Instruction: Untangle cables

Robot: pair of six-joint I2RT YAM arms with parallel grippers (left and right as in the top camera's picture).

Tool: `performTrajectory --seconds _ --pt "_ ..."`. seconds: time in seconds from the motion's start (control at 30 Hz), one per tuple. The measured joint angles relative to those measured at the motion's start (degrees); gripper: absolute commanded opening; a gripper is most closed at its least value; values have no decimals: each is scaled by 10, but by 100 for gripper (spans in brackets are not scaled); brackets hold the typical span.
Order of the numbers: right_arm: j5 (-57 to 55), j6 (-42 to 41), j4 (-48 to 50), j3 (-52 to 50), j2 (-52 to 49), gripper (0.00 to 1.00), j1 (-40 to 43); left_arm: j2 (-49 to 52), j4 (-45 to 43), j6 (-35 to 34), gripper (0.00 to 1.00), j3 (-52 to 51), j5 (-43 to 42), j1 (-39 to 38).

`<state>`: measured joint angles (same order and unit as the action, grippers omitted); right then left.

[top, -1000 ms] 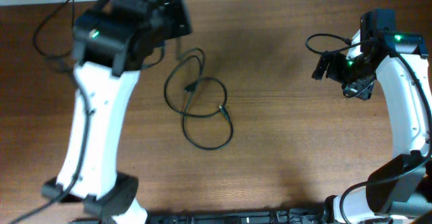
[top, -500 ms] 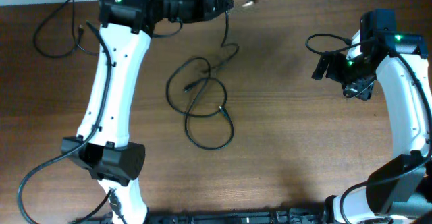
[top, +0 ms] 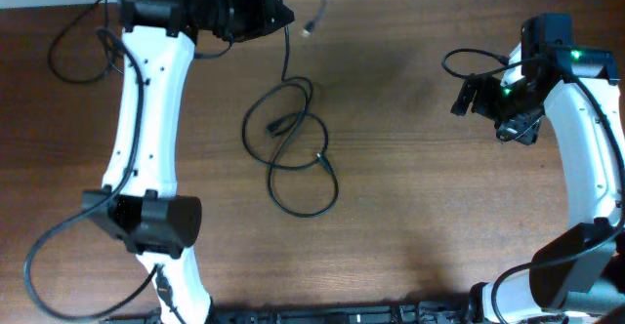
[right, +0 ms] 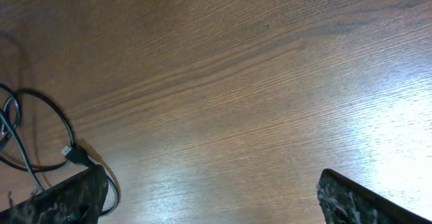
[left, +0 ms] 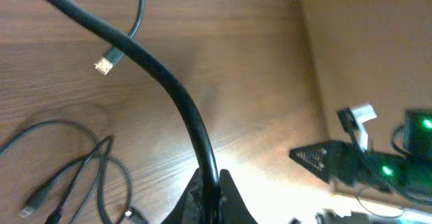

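At the table's point(top: 410, 197) far edge, left gripper point(left: 208, 196) stays pinched shut on 1 cable point(left: 169, 82), now drawn back leftward; its plug point(left: 102, 63) dangles. Right gripper point(right: 209, 204) unmoved, wide open, empty.

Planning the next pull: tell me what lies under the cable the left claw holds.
Beneath the held cable: the wooden table and the looped tangle of cables. The left claw covers the gripped stretch.

The cables point(top: 293, 158) lie looped left of centre on the counter point(top: 410, 217), one strand running up to the left hand point(top: 281, 17) at the far edge. The right hand point(top: 467, 98) sits well right.
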<state>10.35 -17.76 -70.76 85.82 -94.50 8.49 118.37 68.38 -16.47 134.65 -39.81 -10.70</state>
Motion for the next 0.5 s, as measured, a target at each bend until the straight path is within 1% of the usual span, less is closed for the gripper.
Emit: performTrajectory --seconds 0.13,0.17,0.27,0.3,0.33,0.4,0.47,0.5 --pt "0 0 0 0 0 99 0 57 -33 20 0 0 -118 -1" --pt "0 0 0 0 0 98 0 65 -36 21 0 0 -134 -1" --pt "0 0 0 0 0 98 0 78 -76 22 0 -1 -195 -2" --pt "0 0 0 0 0 98 0 78 -104 21 0 -1 -225 -2" --pt "0 0 0 0 0 98 0 78 -138 10 0 -1 -255 -2" --pt "0 0 0 0 0 98 0 78 -205 -36 0 -3 -299 -2" --pt "0 0 -1 0 0 99 0 78 -303 -101 0 -3 -330 -2" --pt "0 0 0 0 0 98 0 78 -335 -128 0 -2 -344 -3"
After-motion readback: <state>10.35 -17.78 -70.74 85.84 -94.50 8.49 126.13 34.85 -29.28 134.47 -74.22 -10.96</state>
